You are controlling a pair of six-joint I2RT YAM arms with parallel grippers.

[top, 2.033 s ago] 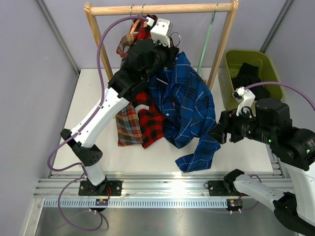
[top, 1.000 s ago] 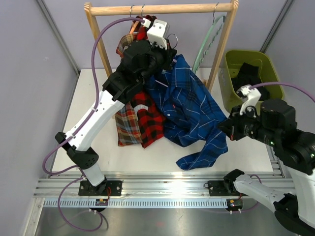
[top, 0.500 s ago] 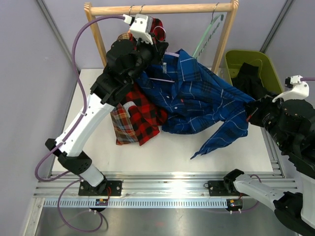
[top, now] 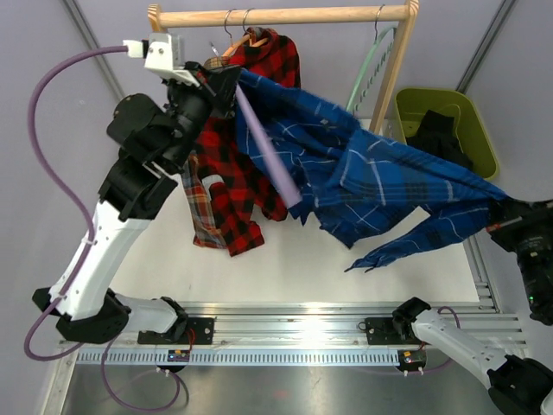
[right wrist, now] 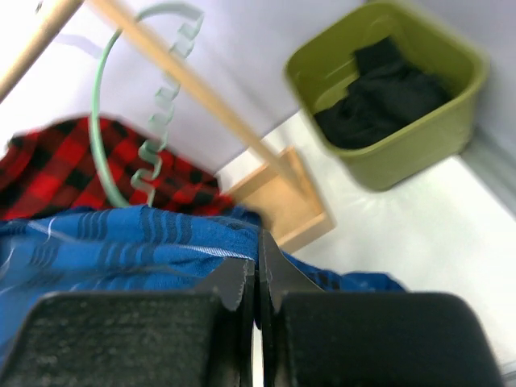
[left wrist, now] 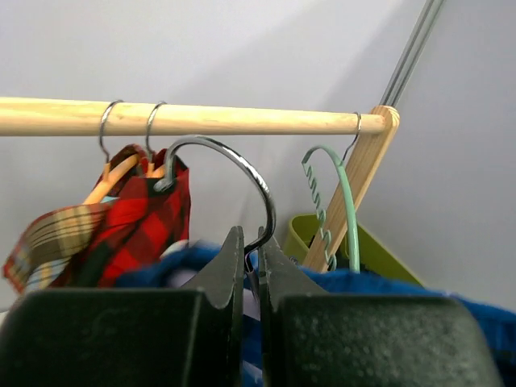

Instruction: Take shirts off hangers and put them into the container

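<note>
Left gripper (left wrist: 251,246) is clamped shut on the hook of the lilac hanger (top: 270,156). Right gripper (right wrist: 258,262) pinches the blue shirt (top: 380,186), which is stretched between them.

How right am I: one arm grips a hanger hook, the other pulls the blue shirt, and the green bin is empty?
Only the bin is wrong: it holds a black shirt, as the right wrist view shows. The hook grip and the pull on the blue shirt are right.

Top view high, looking down; wrist views close, forward; all share container (top: 478,125).
</note>
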